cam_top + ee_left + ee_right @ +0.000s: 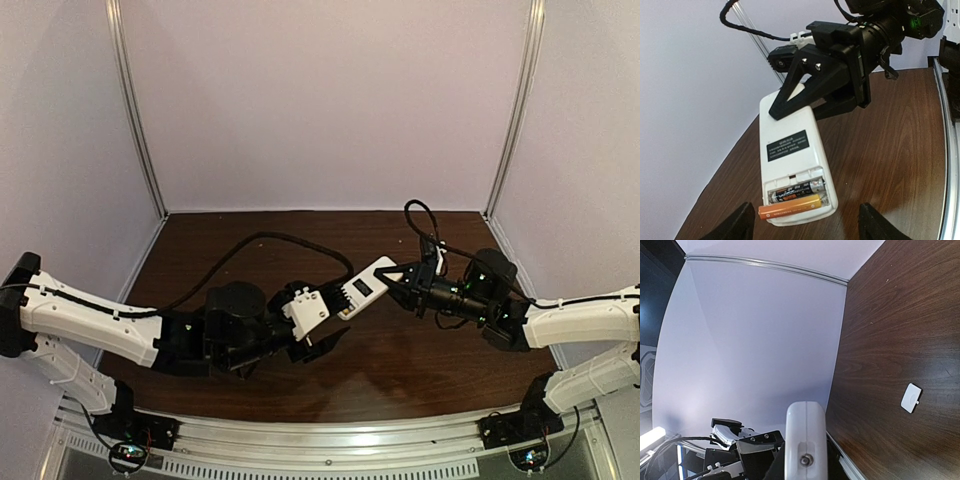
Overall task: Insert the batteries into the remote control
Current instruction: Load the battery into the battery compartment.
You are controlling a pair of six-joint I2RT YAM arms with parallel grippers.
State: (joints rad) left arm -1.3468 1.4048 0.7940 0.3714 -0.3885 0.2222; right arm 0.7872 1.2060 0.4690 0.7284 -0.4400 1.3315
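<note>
The remote control [790, 150] hangs above the table with its labelled white back up and the battery recess uncovered. My right gripper [807, 102] is shut on its far end. In the recess a dark battery [799, 189] lies seated, and beside it an orange battery [790, 206] rests in the outer slot with its left end poking past the edge. My left gripper [805, 231] is open, one finger on each side of the remote's near end, touching nothing. In the top view the remote [365, 287] bridges the gap between both grippers. The right wrist view shows the remote [806, 435] end-on.
A small white square cover piece [910, 397] lies flat on the dark wooden table [890, 330]. Pale walls close off the back and both sides. A black cable [260, 243] loops over the table behind the left arm.
</note>
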